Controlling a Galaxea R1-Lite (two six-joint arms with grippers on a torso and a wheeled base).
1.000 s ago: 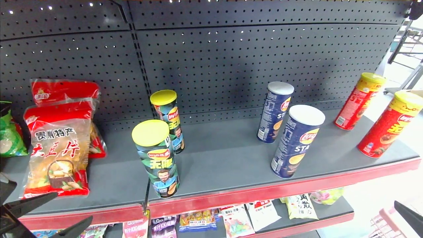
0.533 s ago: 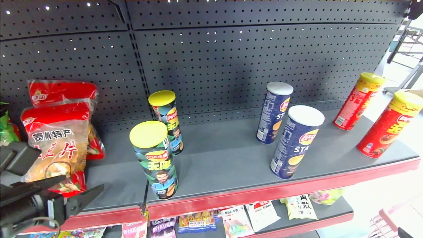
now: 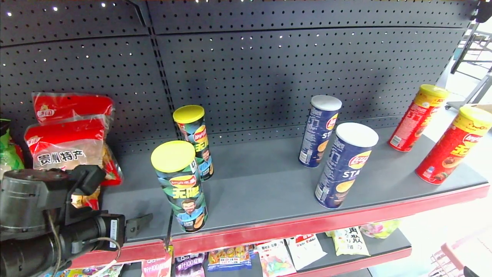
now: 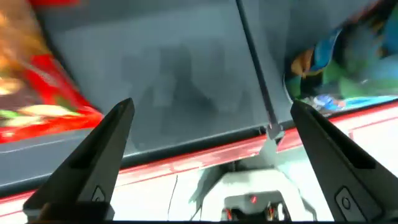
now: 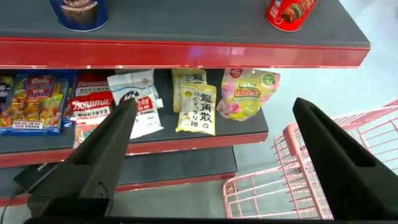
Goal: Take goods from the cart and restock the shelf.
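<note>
Left gripper, fingers apart and empty, at the front left edge of the grey metal shelf | red plastic snack bags at its left end | green, navy and red cardboard crisp tubes upright along it | right gripper, fingers spread, empty, near the pink wire cart.

The left arm enters the head view at 8 o'clock. Its wrist housing lies roughly level, and the arm points toward 3 o'clock. The left gripper projects from the wrist end, with one dark finger extending toward 3 o'clock. In the left wrist view its fingers are spread wide apart. The right gripper has the same setting, with both tapered fingers held wide apart.
</note>
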